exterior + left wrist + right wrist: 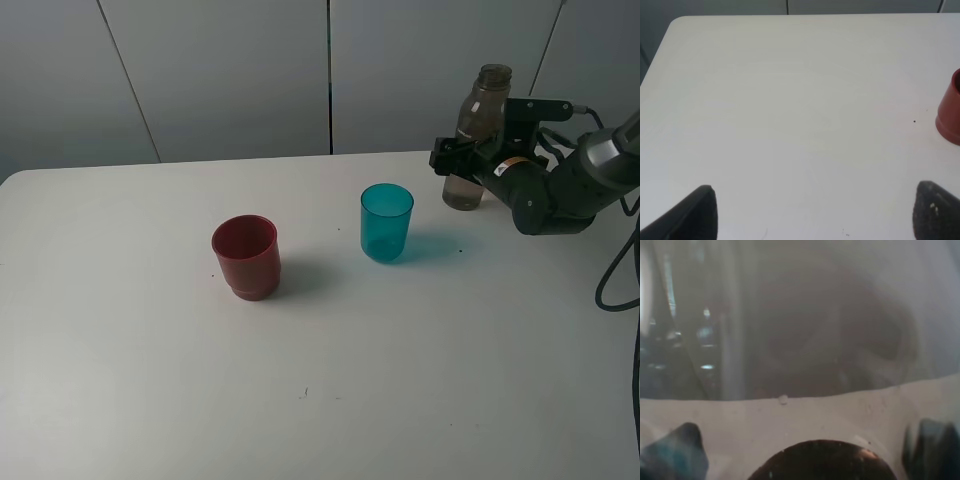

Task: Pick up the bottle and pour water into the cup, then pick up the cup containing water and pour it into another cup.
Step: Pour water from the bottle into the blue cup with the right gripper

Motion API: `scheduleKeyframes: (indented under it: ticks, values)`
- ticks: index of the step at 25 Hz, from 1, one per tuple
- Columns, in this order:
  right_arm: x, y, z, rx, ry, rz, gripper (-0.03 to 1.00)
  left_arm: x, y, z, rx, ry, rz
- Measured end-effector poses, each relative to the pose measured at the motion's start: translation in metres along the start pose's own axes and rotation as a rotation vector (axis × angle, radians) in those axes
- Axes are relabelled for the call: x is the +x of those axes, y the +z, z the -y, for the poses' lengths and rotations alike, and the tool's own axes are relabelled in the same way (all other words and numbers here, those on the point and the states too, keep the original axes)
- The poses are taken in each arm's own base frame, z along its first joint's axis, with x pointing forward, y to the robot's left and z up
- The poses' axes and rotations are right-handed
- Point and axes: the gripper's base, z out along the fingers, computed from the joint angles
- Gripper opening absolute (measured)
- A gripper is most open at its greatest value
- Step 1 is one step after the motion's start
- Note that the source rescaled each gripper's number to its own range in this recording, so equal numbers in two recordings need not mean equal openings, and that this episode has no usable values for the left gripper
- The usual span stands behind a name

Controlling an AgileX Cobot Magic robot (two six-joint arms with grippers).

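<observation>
The smoky grey-brown bottle (482,115) stands upright at the back right of the white table (420,380). My right gripper (463,162) reaches around its lower body, with the jaws wide apart on either side. In the right wrist view the bottle (805,325) fills the picture, with one fingertip (677,452) low at each corner. The teal cup (386,222) stands upright left of the bottle and in front of it. The dark red cup (246,256) stands further left. My left gripper (815,215) is open and empty over bare table, with the red cup (951,110) at the edge of its view.
A grey panelled wall (250,70) runs behind the table's back edge. A black cable (615,280) hangs by the right arm at the table's right side.
</observation>
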Motion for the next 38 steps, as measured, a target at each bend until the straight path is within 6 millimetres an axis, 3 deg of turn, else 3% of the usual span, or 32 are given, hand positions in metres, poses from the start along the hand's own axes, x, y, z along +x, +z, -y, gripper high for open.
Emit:
scheduleKeyframes:
  ticks: [1, 2, 15, 19, 27, 38]
  values:
    - [0.0, 0.0, 0.0, 0.0, -0.002, 0.0, 0.16, 0.0, 0.0, 0.0, 0.0, 0.0, 0.0]
    - [0.0, 0.0, 0.0, 0.002, -0.003, 0.0, 0.05, 0.0, 0.0, 0.0, 0.0, 0.0, 0.0]
    - [0.0, 0.0, 0.0, 0.001, -0.023, -0.003, 0.04, 0.0, 0.0, 0.0, 0.0, 0.0, 0.0]
    - [-0.009, -0.003, -0.002, -0.007, -0.094, -0.028, 0.0, 0.0, 0.0, 0.0, 0.0, 0.0, 0.0]
    - [-0.053, -0.016, -0.018, -0.118, -0.417, 0.066, 0.0, 0.0, 0.0, 0.0, 0.0, 0.0, 0.0]
    - [-0.05, -0.018, -0.024, -0.192, -0.768, 0.068, 0.0, 0.0, 0.0, 0.0, 0.0, 0.0, 0.0]
